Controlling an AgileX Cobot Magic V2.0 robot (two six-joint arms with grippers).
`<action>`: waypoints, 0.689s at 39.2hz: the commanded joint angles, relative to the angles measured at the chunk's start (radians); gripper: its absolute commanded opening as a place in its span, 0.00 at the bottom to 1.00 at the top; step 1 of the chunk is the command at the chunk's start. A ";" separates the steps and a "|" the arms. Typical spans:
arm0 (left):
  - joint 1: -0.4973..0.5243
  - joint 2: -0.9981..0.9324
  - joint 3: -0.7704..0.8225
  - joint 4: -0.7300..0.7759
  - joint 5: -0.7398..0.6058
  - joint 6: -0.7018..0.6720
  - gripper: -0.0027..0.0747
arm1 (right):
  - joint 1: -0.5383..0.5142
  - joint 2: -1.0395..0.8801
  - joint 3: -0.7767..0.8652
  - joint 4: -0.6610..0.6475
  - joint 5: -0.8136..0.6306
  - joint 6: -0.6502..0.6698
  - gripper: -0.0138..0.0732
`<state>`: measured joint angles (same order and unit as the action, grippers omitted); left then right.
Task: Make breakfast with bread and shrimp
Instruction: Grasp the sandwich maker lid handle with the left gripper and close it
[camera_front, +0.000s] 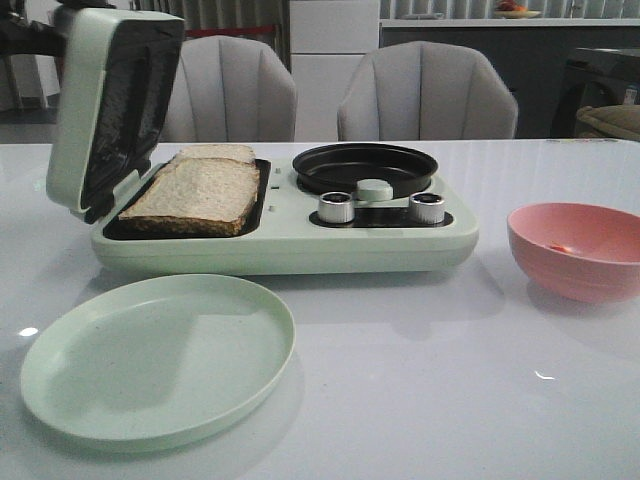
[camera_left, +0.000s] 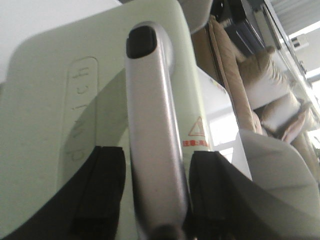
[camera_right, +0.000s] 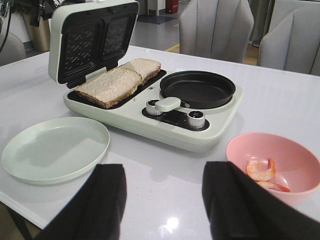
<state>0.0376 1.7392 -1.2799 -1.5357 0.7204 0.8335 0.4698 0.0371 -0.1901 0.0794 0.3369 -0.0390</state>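
Note:
Two slices of bread (camera_front: 195, 190) lie side by side on the left hotplate of a pale green breakfast maker (camera_front: 300, 245); they also show in the right wrist view (camera_right: 112, 82). Its lid (camera_front: 75, 100) stands open. My left gripper (camera_left: 157, 190) straddles the lid's silver handle (camera_left: 155, 125); one finger touches it and a thin gap shows at the other. The shrimp (camera_right: 260, 170) lie in a pink bowl (camera_right: 280, 145) at the right, seen as an orange speck in the front view (camera_front: 560, 247). My right gripper (camera_right: 162, 200) is open and empty above the table's near edge.
A black round pan (camera_front: 365, 165) sits on the maker's right side, with two silver knobs (camera_front: 336, 207) in front. A pale green plate (camera_front: 155, 355) lies at the front left. Two grey chairs (camera_front: 425, 90) stand behind the table.

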 joint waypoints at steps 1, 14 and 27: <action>-0.066 -0.043 -0.033 -0.039 0.027 0.060 0.48 | -0.004 0.010 -0.024 0.000 -0.086 -0.011 0.69; -0.275 0.010 -0.033 0.124 -0.080 0.110 0.48 | -0.004 0.010 -0.024 0.000 -0.086 -0.011 0.69; -0.310 0.062 -0.033 0.207 -0.088 0.110 0.48 | -0.004 0.010 -0.024 0.000 -0.086 -0.011 0.69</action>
<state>-0.2637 1.8485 -1.2821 -1.2984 0.6278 0.9431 0.4698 0.0371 -0.1901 0.0794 0.3369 -0.0408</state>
